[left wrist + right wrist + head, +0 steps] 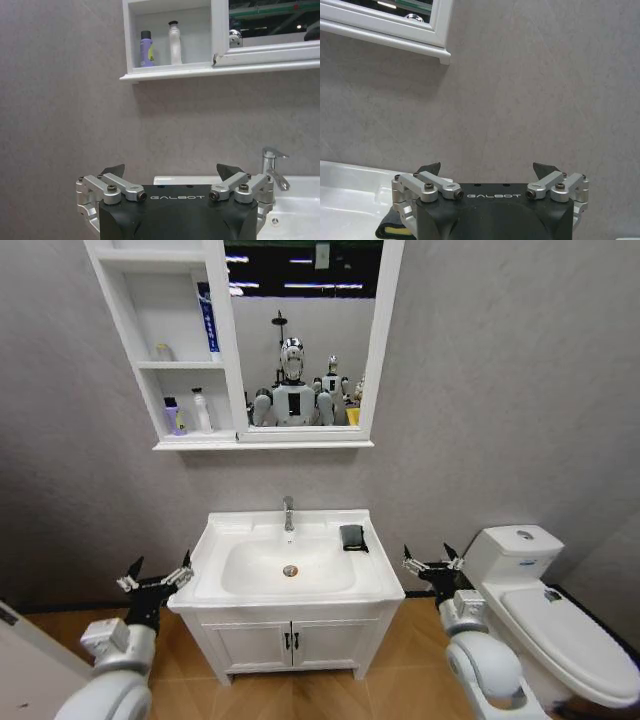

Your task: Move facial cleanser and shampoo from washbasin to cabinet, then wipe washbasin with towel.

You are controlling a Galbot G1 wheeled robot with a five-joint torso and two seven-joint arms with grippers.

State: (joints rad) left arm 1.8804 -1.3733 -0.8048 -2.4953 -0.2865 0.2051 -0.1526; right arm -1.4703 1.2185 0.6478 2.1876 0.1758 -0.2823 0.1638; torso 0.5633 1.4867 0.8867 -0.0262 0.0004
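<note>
The white washbasin (375, 575) stands in the middle, with a chrome tap (288, 512) at its back. The dark towel (352, 537) lies folded on the basin's right rim and peeks out beside my right gripper as towel (390, 229). A purple bottle (172, 417) and a white bottle (202, 411) stand on the lowest shelf of the cabinet (195, 443). I cannot tell which is the shampoo and which the facial cleanser. My left gripper (155, 577) hangs open left of the basin, holding nothing. My right gripper (432, 562) hangs open to the basin's right, also holding nothing.
A white toilet (560, 610) stands close beside my right arm. Under the basin is a two-door vanity (290, 640). A blue tube (208, 320) leans on the cabinet's middle shelf. The mirror (300, 330) hangs above the tap. The grey wall is right behind.
</note>
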